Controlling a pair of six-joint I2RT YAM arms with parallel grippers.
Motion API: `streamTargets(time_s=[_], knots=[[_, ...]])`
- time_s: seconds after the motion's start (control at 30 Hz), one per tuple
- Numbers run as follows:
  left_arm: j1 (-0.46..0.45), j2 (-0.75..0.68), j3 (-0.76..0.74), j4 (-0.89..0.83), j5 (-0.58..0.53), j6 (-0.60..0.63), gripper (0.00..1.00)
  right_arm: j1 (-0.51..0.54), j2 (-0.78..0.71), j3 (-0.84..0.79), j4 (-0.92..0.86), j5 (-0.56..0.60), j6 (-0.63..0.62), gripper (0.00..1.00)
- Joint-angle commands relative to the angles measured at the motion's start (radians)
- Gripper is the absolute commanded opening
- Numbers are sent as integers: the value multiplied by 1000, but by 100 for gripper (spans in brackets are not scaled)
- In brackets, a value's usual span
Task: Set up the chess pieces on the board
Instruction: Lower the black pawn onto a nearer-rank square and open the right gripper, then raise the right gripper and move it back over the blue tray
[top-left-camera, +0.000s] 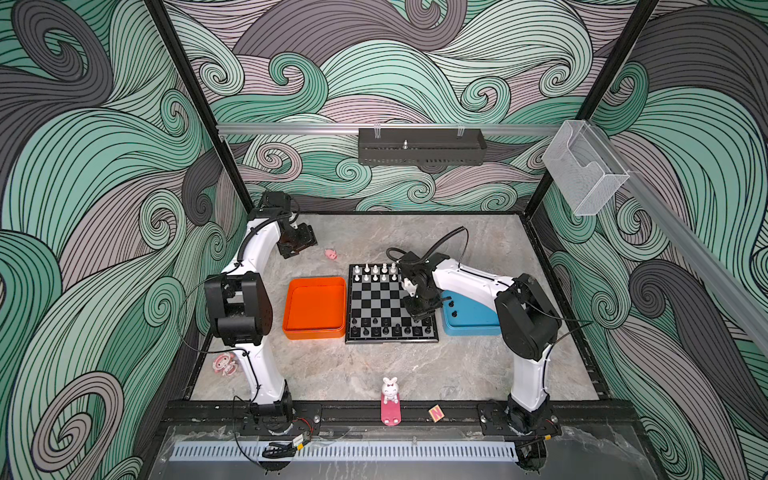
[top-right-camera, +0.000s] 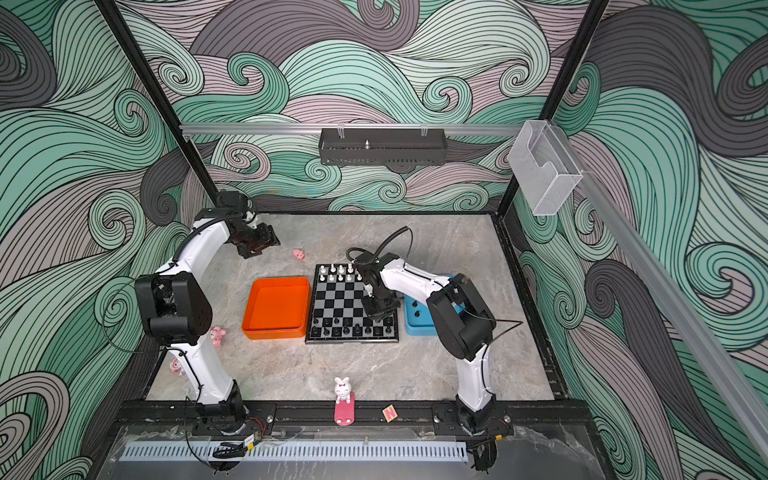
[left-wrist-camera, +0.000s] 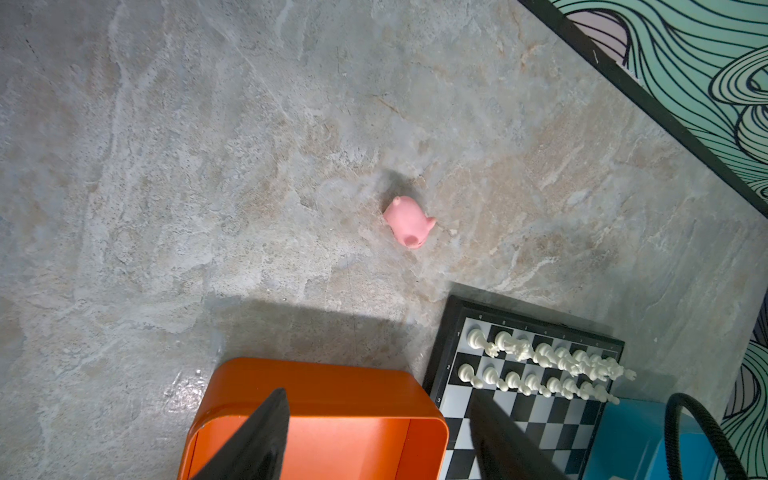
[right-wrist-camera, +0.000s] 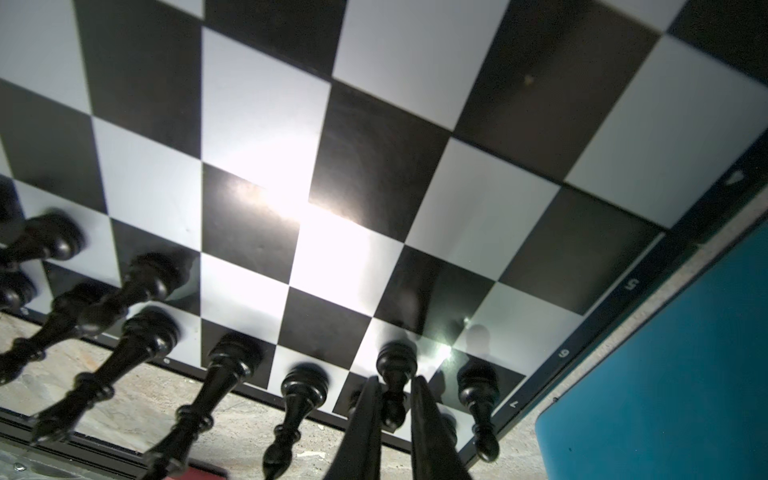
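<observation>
Chessboard (top-left-camera: 376, 305) with white pieces (top-left-camera: 376, 272) ranked on its far side and black pieces (top-left-camera: 384, 330) on the near side. Right gripper (right-wrist-camera: 395, 380), nearly closed, straddles a standing black pawn (right-wrist-camera: 397, 357); whether it grips is unclear. A skewed lift could topple the neighbouring pawn (right-wrist-camera: 477, 380). Left gripper (left-wrist-camera: 378, 392) gapes wide, empty.

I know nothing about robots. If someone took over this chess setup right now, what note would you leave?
Left gripper: open, empty, raised beyond the orange tray.
Right gripper: fingers flank a black pawn standing on the board; grip unclear.
Done: white pieces fill the two far rows; black pieces line the near edge.
Left: gaps in the pawn row; at least two black chessmen in the blue tray.
</observation>
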Motion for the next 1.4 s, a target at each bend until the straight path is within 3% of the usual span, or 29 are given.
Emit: streamTargets(time_s=[0.0,0.17,0.5,0.9,1.03,1.17,1.27,1.37], knots=[[7,19,-5,6,14,-8,71,-2,6,-2,-22,5,-6,17],[7,18,-5,7,13,-8,71,-2,-11,10,-27,20,-3,26],[7,16,-6,9,14,-9,71,-34,-67,56,-52,47,-11,30],[7,18,-5,6,12,-10,74,-176,-162,84,-52,3,-26,37],[7,18,-5,7,11,-11,76,-250,-195,70,-52,1,-38,51],[7,16,-7,10,19,-4,82,-318,-223,45,-53,14,-49,89],[5,13,-12,14,23,-6,86,-365,-239,18,-51,19,-49,100],[-8,7,-13,15,19,-6,89,-409,-242,-17,-47,27,-51,100]])
